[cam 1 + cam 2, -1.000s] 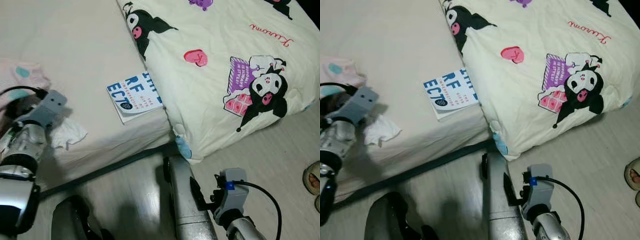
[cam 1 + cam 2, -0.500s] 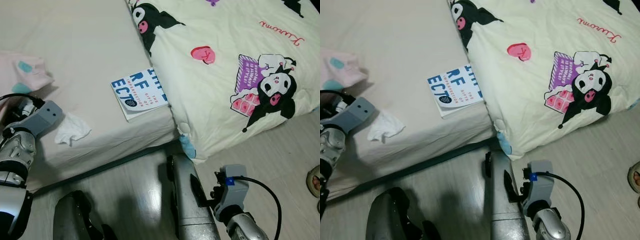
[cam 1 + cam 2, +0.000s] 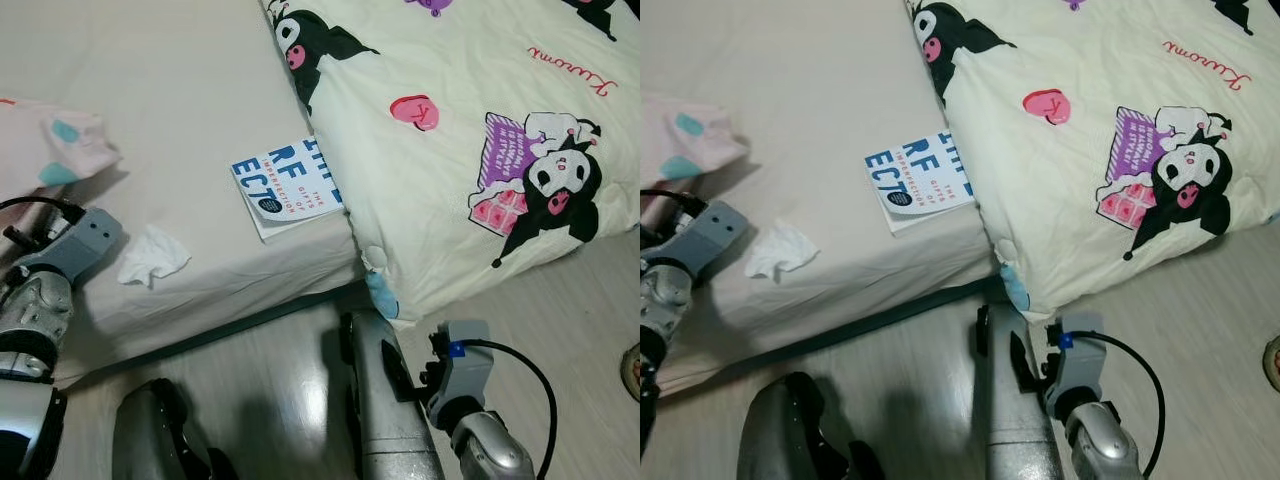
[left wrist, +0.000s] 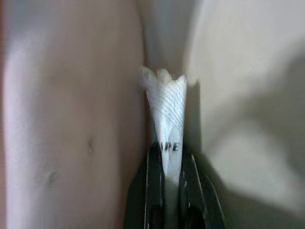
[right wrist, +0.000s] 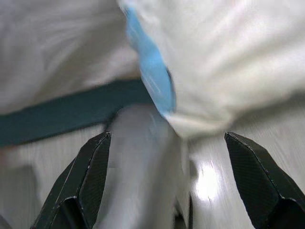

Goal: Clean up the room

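A crumpled white tissue point(image 3: 152, 256) lies on the cream bed sheet point(image 3: 150, 80) near the bed's front edge. My left gripper point(image 4: 170, 160) is shut on a small white labelled piece, which stands pinched between the two black fingers; its grey wrist block point(image 3: 88, 238) sits just left of the tissue. A white and blue book point(image 3: 288, 187) lies on the bed, one side tucked under the cartoon-print blanket point(image 3: 480, 130). My right gripper point(image 5: 167, 136) hangs open low over the floor beside the bed edge.
A pink patterned cloth point(image 3: 50, 150) lies on the bed at far left. The blanket hangs over the bed's corner down to the pale wood floor point(image 3: 560, 300). A person's foot point(image 3: 1272, 360) shows at the right edge. A dark bed-frame strip point(image 3: 250, 320) runs below the mattress.
The camera has shifted, so the bed scene slid a little to the right. My left wrist sits lower in the picture; the tissue keeps its place on the sheet.
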Motion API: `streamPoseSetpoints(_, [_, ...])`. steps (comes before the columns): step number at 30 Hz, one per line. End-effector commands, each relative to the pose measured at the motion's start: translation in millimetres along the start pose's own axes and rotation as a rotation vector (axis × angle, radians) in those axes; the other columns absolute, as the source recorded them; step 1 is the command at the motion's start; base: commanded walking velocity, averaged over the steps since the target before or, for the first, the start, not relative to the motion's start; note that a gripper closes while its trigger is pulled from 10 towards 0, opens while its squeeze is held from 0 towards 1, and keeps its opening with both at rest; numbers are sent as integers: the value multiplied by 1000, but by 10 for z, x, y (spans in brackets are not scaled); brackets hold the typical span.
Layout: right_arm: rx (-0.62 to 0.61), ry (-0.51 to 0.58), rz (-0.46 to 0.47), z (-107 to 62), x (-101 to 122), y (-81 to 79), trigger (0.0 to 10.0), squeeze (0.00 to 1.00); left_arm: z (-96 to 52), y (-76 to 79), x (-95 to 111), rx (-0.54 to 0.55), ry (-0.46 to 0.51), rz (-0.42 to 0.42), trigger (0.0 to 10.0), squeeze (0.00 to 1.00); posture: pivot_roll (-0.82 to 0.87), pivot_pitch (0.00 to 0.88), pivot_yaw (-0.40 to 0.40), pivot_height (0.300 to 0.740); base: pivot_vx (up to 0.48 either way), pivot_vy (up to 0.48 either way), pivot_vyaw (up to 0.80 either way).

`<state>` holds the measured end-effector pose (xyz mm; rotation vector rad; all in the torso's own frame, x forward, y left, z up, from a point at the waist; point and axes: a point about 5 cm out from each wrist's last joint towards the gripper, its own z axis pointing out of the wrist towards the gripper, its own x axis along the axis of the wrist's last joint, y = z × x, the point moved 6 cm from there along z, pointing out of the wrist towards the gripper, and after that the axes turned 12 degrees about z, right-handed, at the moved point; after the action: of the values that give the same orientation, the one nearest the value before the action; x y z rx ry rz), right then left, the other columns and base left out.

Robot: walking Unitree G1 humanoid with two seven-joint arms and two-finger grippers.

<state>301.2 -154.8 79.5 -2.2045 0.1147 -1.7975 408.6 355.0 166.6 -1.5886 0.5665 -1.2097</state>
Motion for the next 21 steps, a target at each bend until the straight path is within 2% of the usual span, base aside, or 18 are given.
streamPoseSetpoints(1, [-1,17,44,20,25,27,10000,0,-98,395,28,-166,6,-215,0,0,-300,373,30,405,0,0,0])
streamPoseSetpoints(2, [-1,17,44,20,25,27,10000,0,-98,395,28,-166,6,-215,0,0,-300,373,30,405,0,0,0])
streamPoseSetpoints(3, [7,80,55,111,229,18,10000,0,-93,430,275,-219,87,-379,0,0,-286,350,31,405,0,0,0])
streamPoseSetpoints(4, [7,80,55,111,229,18,10000,0,-93,430,275,-219,87,-379,0,0,-286,350,31,405,0,0,0])
streamPoseSetpoints(5, [24,172,54,221,553,-17,10000,0,-93,397,521,-270,183,-541,0,0,-270,325,32,405,0,0,0])
streamPoseSetpoints(6, [55,266,45,306,898,-96,10000,0,-97,309,702,-299,272,-658,0,0,-256,311,31,405,0,0,0])
streamPoseSetpoints(7, [55,266,45,306,898,-96,10000,0,-97,309,702,-299,272,-658,0,0,-256,311,31,405,0,0,0])
streamPoseSetpoints(8, [88,333,36,360,1152,-177,10000,0,-100,230,791,-306,327,-704,0,0,-243,298,28,405,0,0,0])
streamPoseSetpoints(9, [88,333,36,360,1152,-177,10000,0,-100,230,791,-306,327,-704,0,0,-243,298,28,405,0,0,0])
streamPoseSetpoints(10, [161,409,28,427,1468,-363,10000,0,-99,111,843,-297,379,-735,0,0,-212,279,20,405,0,0,0])
streamPoseSetpoints(13, [195,432,25,447,1570,-453,10000,0,-98,68,842,-289,392,-739,0,0,-212,279,20,405,0,0,0])
streamPoseSetpoints(14, [264,459,1,475,1702,-647,10000,0,-112,-5,846,-285,426,-750,0,0,-188,267,12,405,0,0,0])
streamPoseSetpoints(15, [264,459,1,475,1702,-647,10000,0,-112,-5,846,-285,426,-750,0,0,-188,267,12,405,0,0,0])
streamPoseSetpoints(17, [381,475,-43,572,1836,-980,10000,0,-175,-159,877,-287,518,-791,0,0,-152,256,-2,405,0,0,0])
streamPoseSetpoints(18, [424,470,-57,622,1859,-1098,10000,0,-216,-223,896,-297,566,-819,0,0,-147,257,-4,405,0,0,0])
streamPoseSetpoints(19, [424,470,-57,622,1859,-1098,10000,0,-216,-223,896,-297,566,-819,0,0,-147,257,-4,405,0,0,0])
streamPoseSetpoints(20, [465,451,-84,681,1828,-1197,10000,0,-264,-295,933,-310,616,-866,0,0,-126,256,-11,405,0,0,0])
streamPoseSetpoints(21, [465,451,-84,681,1828,-1197,10000,0,-264,-295,933,-310,616,-866,0,0,-126,256,-11,405,0,0,0])
